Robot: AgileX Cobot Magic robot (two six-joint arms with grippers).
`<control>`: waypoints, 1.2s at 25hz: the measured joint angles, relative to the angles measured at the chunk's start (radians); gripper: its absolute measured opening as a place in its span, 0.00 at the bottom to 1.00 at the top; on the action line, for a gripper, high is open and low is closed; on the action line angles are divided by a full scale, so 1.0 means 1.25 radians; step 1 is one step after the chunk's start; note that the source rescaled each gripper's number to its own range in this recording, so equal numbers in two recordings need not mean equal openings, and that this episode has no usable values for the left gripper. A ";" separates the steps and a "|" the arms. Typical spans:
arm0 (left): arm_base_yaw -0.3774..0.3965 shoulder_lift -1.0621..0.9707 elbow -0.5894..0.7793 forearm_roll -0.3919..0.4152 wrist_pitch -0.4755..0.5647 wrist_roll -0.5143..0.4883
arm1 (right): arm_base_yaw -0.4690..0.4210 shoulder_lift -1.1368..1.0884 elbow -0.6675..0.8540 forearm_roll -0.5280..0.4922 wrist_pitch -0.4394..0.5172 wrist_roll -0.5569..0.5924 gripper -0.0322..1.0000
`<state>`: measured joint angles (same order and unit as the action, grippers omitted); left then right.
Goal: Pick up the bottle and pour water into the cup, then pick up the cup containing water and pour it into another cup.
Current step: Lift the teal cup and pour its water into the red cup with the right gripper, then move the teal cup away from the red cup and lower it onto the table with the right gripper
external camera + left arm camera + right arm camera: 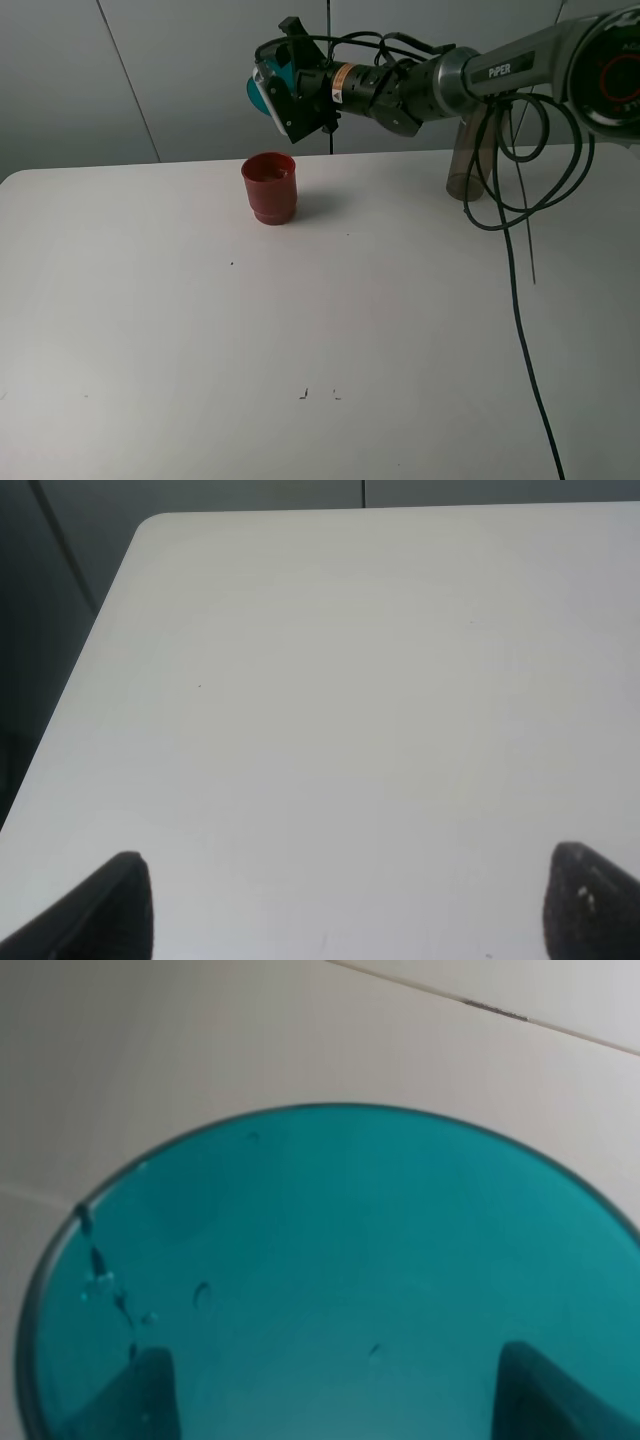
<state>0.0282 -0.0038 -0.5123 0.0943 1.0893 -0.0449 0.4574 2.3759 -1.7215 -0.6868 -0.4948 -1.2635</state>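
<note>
My right gripper (277, 88) is shut on the teal translucent cup (256, 90), holding it in the air tipped onto its side. The cup hangs above the red cup (269, 187), which stands upright on the table. In the right wrist view the teal cup (340, 1260) fills the frame, with droplets on its inner wall and my fingers (140, 1400) showing through it. The grey-brown bottle (468, 165) stands at the back right, partly hidden by my right arm and cables. My left gripper (350, 910) is open over bare table, away from all three.
The white table (150, 320) has its back edge against a grey wall. Black cables (515, 250) hang from my right arm down across the table's right side. A few small dark marks (303, 393) lie near the front.
</note>
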 joint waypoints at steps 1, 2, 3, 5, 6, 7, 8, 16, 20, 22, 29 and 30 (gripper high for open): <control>0.000 0.000 0.000 0.000 0.000 0.000 | 0.000 0.000 0.000 -0.002 0.000 0.000 0.10; 0.000 0.000 0.000 0.000 0.000 0.000 | 0.000 0.000 0.000 -0.002 0.000 0.006 0.10; 0.000 0.000 0.000 0.000 0.000 0.000 | 0.000 0.000 0.000 -0.003 0.000 0.019 0.10; 0.000 0.000 0.000 0.000 0.000 0.000 | 0.000 0.000 0.000 -0.003 0.002 0.078 0.10; 0.000 0.000 0.000 0.000 0.000 0.000 | 0.000 0.000 0.000 -0.003 0.003 0.118 0.10; 0.000 0.000 0.000 0.000 0.000 0.000 | 0.000 0.000 0.000 -0.003 0.003 0.158 0.10; 0.000 0.000 0.000 0.000 0.000 0.000 | 0.000 0.000 0.000 -0.003 0.003 0.207 0.10; 0.000 0.000 0.000 0.000 0.000 0.000 | 0.000 -0.002 0.000 -0.006 0.061 0.682 0.10; 0.000 0.000 0.000 0.000 0.000 0.000 | 0.000 -0.024 0.000 -0.006 0.161 0.858 0.10; 0.000 0.000 0.000 0.000 0.000 0.000 | 0.000 -0.050 0.011 -0.006 0.214 0.942 0.10; 0.000 0.000 0.000 0.000 0.000 0.000 | 0.000 -0.160 0.156 0.062 0.283 1.025 0.10; 0.000 0.000 0.000 0.000 0.000 0.000 | 0.000 -0.181 0.187 0.085 0.284 1.025 0.10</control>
<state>0.0282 -0.0038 -0.5123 0.0943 1.0893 -0.0449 0.4574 2.1492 -1.4876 -0.5805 -0.1396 0.0173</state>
